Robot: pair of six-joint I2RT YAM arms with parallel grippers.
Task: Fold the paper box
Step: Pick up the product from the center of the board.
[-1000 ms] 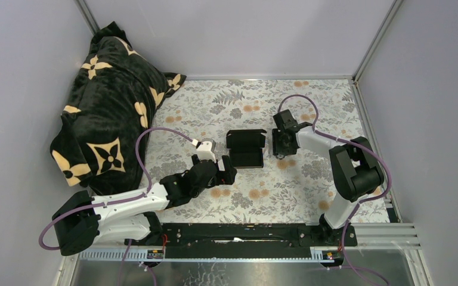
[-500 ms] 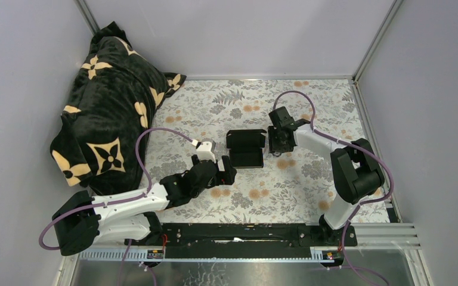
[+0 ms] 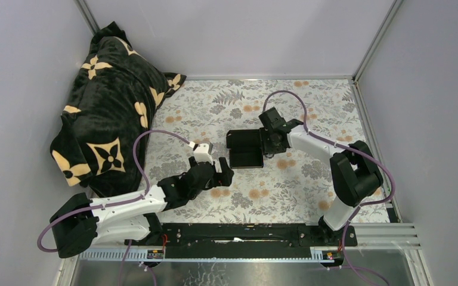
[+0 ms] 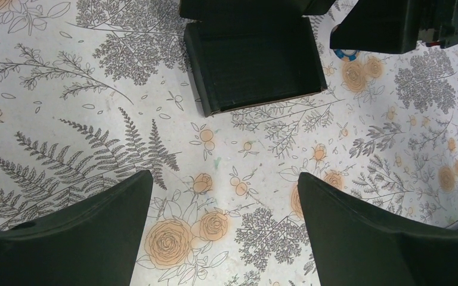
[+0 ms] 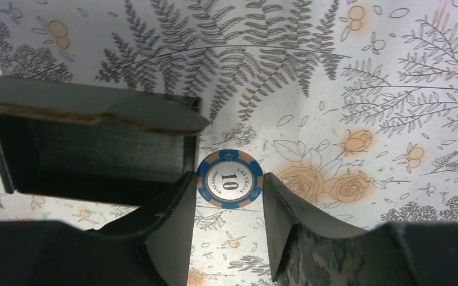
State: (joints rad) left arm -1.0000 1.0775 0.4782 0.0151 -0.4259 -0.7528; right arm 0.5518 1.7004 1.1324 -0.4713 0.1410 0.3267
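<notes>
"While the two arms reached over the flowered tabletop (image 3: 310, 101), where did the paper box (image 3: 245, 149) lie?"

"Near the middle of the tabletop, between the arms. It sat with its open side up, the dark inside showing, and a flap stood along its far edge."

"And the left jaws?"

"Released and spread wide at the end of the left arm (image 3: 125, 205). They hung over the printed cloth on the near side of the box, pointing at it but clear of it."

"The right jaws?"

"Clenched on a poker chip (image 5: 229, 179), blue and white with a 10 on its face. The right arm (image 3: 316, 143) had reached in from the right, so the chip sat just beside the box's right wall, outside it. I could not tell whether the chip touched the card or the tabletop."

"Anything else there?"

"A black plush blanket (image 3: 107, 113) with cream flowers, heaped in the far left corner, well apart from the box."
</notes>
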